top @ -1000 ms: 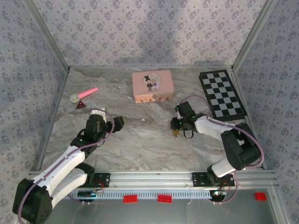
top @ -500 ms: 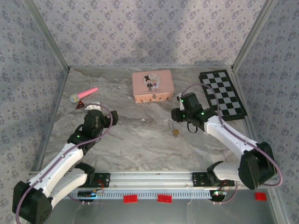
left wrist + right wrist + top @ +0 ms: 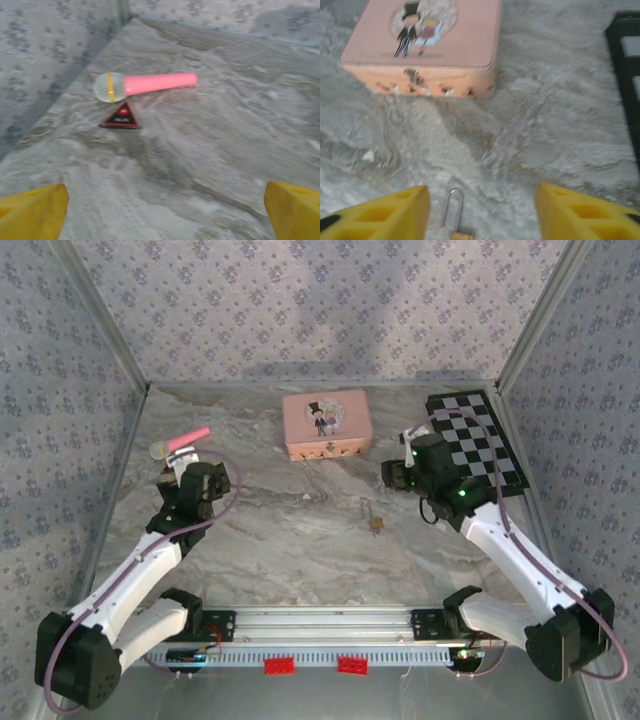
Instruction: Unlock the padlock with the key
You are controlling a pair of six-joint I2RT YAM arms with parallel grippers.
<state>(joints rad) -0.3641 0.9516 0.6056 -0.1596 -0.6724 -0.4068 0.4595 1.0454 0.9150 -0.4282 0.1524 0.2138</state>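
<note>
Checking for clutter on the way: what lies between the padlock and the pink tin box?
Nothing: in the right wrist view, the stretch of marbled tabletop from the padlock to the pink tin box is bare.

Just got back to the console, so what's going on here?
Nothing is held. The padlock lies on the marble table, in front of the pink tin box. The right gripper hangs open near it, fingers apart and off the lock. The left gripper, also open, points at the pink toy microphone near the left wall. I cannot make out a key.
</note>
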